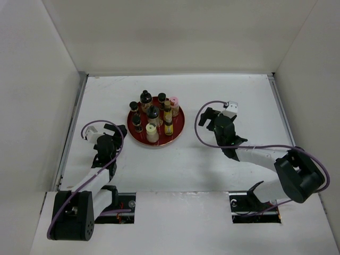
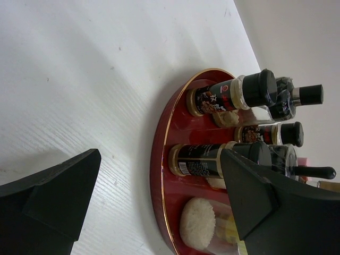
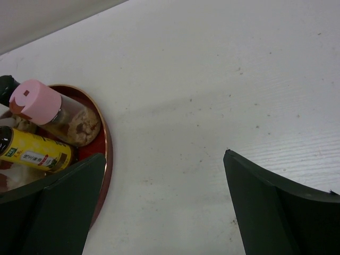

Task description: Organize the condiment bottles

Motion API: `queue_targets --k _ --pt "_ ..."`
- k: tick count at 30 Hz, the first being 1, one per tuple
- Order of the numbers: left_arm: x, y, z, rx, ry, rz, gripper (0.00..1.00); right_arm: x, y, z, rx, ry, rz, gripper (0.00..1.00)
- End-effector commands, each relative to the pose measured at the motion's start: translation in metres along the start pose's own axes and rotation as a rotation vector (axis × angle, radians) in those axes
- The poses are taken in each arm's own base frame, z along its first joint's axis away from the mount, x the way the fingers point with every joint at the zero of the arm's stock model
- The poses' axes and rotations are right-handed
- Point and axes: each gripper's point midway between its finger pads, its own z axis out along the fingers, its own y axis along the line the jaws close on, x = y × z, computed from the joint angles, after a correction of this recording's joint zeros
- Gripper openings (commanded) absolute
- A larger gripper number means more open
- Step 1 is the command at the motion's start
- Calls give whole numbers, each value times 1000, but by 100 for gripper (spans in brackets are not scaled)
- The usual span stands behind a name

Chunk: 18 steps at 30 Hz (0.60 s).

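- Table (image 1: 212,170): white top, faintly scuffed and specked, white walls standing along its far, left and right edges.
- Round red tray (image 1: 175,133), gold-rimmed: flat on the table, left of centre, nearer the far edge than the near edge, apart from every edge.

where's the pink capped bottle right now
In the top view the pink-capped bottle stands at the red tray's far right rim, next to a yellow bottle.

Shows a white, faintly speckled tabletop (image 1: 186,166) boxed on three sides by plain white walls (image 1: 170,37), evenly lit.
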Motion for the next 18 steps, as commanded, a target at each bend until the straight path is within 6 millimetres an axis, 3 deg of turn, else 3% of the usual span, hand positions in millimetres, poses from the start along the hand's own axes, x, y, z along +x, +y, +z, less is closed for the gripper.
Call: queue_targets --k 1,7,18 --pt "-15 -29 2 81 -43 -24 100 -24 26 5 -53 -67 25 100" --pt "-12 -29 4 79 -27 -19 100 -17 38 5 -75 -53 -7 100" --pt "-9 -32 4 86 -13 -9 100 -17 42 5 -69 -71 -33 100"
